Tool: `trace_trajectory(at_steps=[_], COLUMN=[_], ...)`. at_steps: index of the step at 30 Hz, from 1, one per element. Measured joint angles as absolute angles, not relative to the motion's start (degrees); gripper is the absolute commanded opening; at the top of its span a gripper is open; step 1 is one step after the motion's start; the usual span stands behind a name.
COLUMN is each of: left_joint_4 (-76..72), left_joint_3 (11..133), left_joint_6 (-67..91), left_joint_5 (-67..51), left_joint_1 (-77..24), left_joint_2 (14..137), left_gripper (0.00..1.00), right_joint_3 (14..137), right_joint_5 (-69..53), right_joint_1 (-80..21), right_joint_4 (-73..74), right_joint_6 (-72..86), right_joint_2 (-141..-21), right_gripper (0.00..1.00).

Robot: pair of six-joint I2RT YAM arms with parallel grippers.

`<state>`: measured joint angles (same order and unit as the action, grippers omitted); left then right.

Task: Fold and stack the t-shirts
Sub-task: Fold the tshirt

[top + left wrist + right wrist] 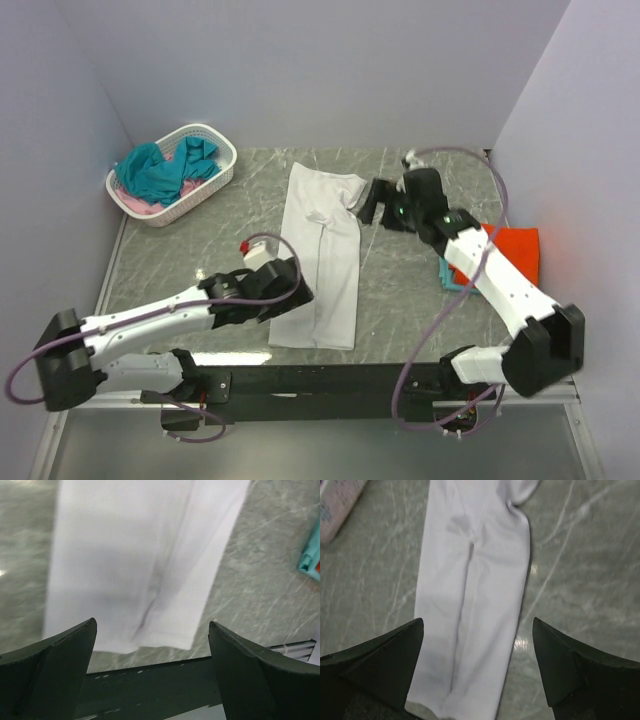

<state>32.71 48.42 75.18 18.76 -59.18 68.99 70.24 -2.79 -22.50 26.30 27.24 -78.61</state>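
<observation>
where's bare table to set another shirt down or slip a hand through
Bare table lies between the basket and the white shirt, and between that shirt and the right arm. Crowded: the right edge around the orange-red shirt, and the near left under the left arm.

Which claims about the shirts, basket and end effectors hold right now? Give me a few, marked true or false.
1. The white shirt lies as a long narrow strip on the table. True.
2. The left end effector is shut on the white shirt. False: it is open and grips nothing.
3. The basket holds teal shirts. True.
4. The orange-red shirt is in the basket. False: it lies at the table's right side, far from the basket.
5. The right end effector is open at the white shirt's far end. True.
</observation>
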Motion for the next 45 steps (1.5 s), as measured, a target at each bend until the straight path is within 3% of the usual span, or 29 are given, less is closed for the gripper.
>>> trace_trajectory(at_steps=[6,9,18,30,34,41,45], left_joint_4=[34.94,34.87,31.33,30.09,28.73,26.26,24.67], left_joint_3=[36.27,31.29,24.18,22.31,21.87,20.99,20.43], left_joint_6=[77.76,78.81,82.32,86.78,87.39,88.12,88.44], left_joint_5=[17.98,15.66,10.85,10.85,10.63,9.91,9.30], left_joint_1=[-59.05,-59.00,-58.94,-58.94,-58.94,-58.94,-58.94], left_joint_2=[59.57,58.54,55.70,56.18,56.14,56.14,56.14], left_gripper=[1.00,0.93,0.47,0.07,0.01,0.01,0.01], right_joint_3=[47.83,42.37,34.15,33.80,33.28,32.23,33.32], right_joint_5=[-8.75,-8.91,-8.19,-5.58,-4.82,-4.38,-3.70], right_joint_1=[-22.70,-25.96,-36.23,-47.97,-54.06,-59.20,-60.80], right_joint_4=[20.84,20.64,21.47,25.54,27.68,26.76,25.19], right_joint_6=[29.71,30.85,35.22,38.57,40.64,43.81,44.75], right_joint_2=[-65.30,-62.67,-61.95,-62.54,-64.03,-69.58,-72.31], right_gripper=[0.95,0.93,0.88,0.76,0.74,0.70,0.62])
